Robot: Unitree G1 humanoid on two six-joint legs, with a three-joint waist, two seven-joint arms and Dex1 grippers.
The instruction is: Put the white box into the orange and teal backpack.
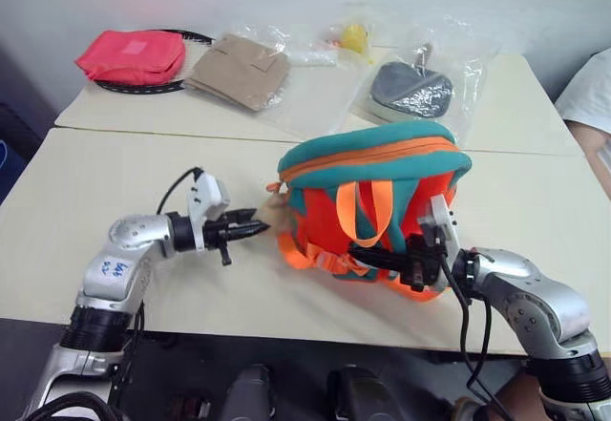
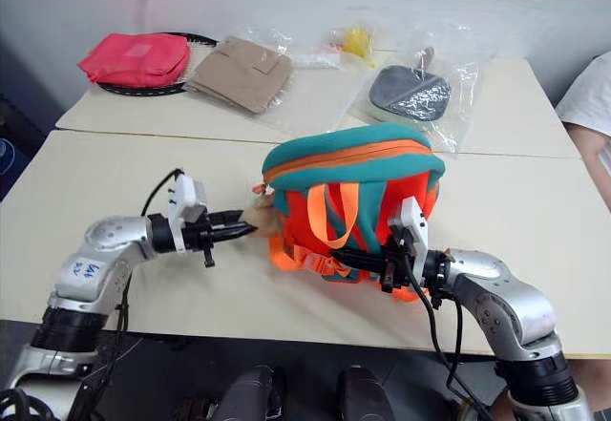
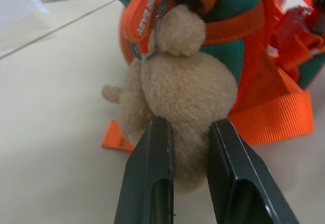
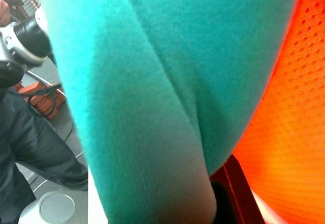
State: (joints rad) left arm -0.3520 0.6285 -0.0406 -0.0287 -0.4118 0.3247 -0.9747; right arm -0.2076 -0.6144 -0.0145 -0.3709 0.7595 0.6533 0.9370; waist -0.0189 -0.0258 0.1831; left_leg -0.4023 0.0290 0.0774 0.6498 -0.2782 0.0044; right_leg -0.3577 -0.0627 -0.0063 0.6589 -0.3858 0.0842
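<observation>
The orange and teal backpack stands upright at the middle of the near table, straps facing me. A tan plush animal hangs from a zipper pull at its left side. My left gripper reaches in level from the left and is shut on that plush, one black finger on each side of it. My right gripper comes in from the right, low across the orange straps, shut on the backpack's fabric. Teal cloth is bunched right against it. The white box is out of view.
On the far table lie a red pouch on a black ring, a tan item in a clear bag, a small yellow thing and a grey item in a clear bag. A person's white sleeve shows at the right edge.
</observation>
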